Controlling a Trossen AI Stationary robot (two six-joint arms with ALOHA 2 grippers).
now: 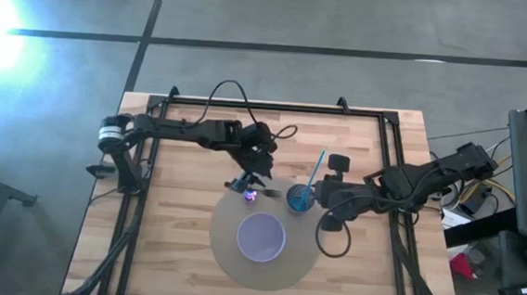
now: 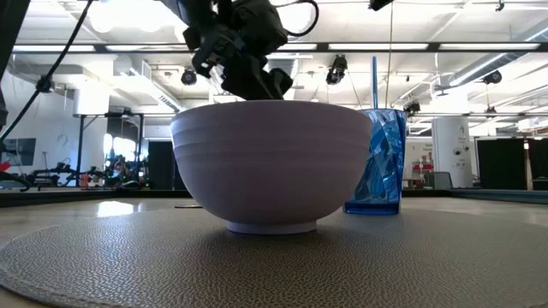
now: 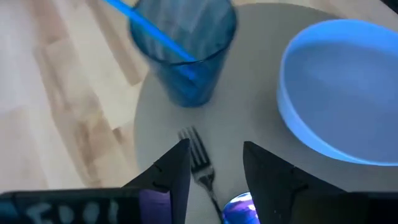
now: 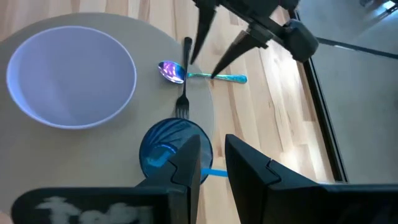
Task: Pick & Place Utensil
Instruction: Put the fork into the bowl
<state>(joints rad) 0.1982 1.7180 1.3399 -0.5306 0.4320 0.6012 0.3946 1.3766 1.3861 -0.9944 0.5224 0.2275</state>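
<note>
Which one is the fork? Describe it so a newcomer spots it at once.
Find the round grey mat, then the gap near its edge between the pale bowl and the blue cup. The fork lies there under the open left gripper. It is dark, with tines toward the cup, unlike the shiny teal-handled spoon crossing it.

Inspector: Count the tableware.
Clerk: One bowl (image 1: 262,237), one blue cup (image 1: 299,201), one round mat (image 1: 228,257).
Inspector: Utensils?
Clerk: One fork (image 4: 184,78), one spoon (image 4: 199,74), and one blue straw (image 1: 316,174) standing in the cup.
Inspector: Arms?
Clerk: Two, each with one gripper: left gripper (image 1: 250,186), right gripper (image 1: 322,207).
</note>
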